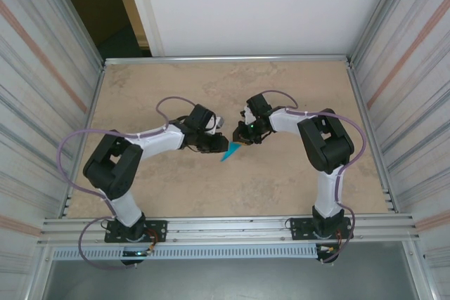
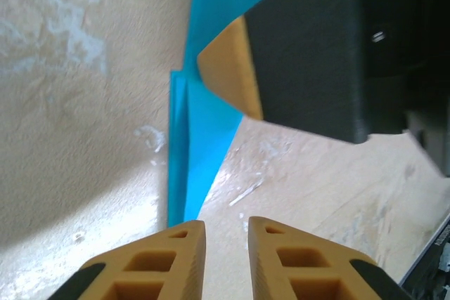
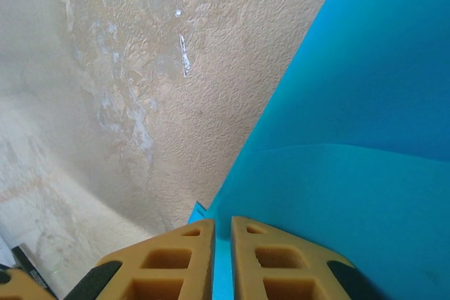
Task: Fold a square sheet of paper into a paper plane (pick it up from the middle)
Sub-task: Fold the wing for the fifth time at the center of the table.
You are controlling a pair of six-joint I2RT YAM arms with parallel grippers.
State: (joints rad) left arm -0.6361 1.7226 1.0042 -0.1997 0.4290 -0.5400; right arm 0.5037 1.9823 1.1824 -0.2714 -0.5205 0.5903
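The sheet of paper (image 1: 229, 152) is folded into a narrow turquoise dart with its point aimed down-left, held just above the table's middle. My right gripper (image 1: 240, 142) is shut on its wide end; in the right wrist view the paper (image 3: 365, 173) runs into the thin slit between the right gripper (image 3: 223, 224) jaws. My left gripper (image 1: 216, 147) sits right beside the dart's point. In the left wrist view the left gripper (image 2: 226, 226) is slightly open with bare table in the gap, and the paper (image 2: 204, 110) passes left of it, pinched above by a right fingertip (image 2: 228, 68).
The beige tabletop (image 1: 281, 187) is bounded by metal rails and corrugated side walls (image 1: 408, 89). Both arms reach in towards the centre, their wrists nearly touching. Open room lies at the back and along the front of the table.
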